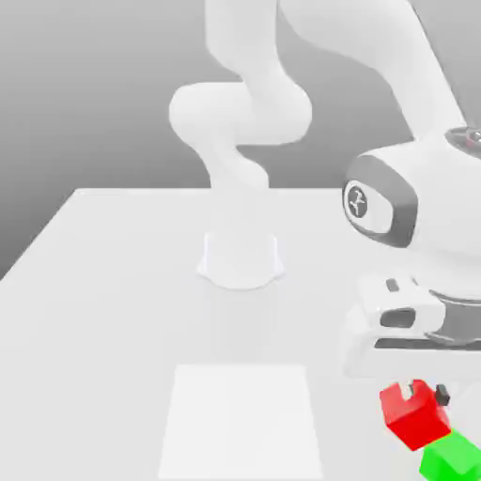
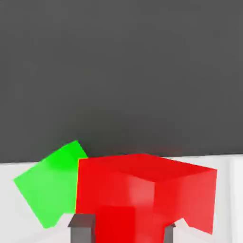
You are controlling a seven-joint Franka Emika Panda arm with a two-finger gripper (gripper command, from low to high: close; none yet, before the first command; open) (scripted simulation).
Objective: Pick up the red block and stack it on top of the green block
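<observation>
my gripper hangs low at the exterior view's right, close to the front edge of the white table, with the hand pointing down. the jaws are drawn in narrow and they clamp the red block between them. in the exterior view a dark fingertip shows at the block's upper right corner, pressed against its side, and the block's top sits up in the gap under my palm. in the hand view the red block is right in front of the camera, and a grey finger pad lies against one of its faces, with the edge of the other pad just showing at the opposite face.

the red block is tilted in my grip; its edges run at a slant to the table's edge. its lower right corner overlaps the top of the green block in the exterior view, so the red one is above and slightly to the exterior view's left of the green one. i cannot tell whether the two touch. in the hand view the green block lies partly behind the red block, turned at an angle on the white surface.

a paler square patch is marked on the table, well apart from both blocks toward the exterior view's left.
</observation>
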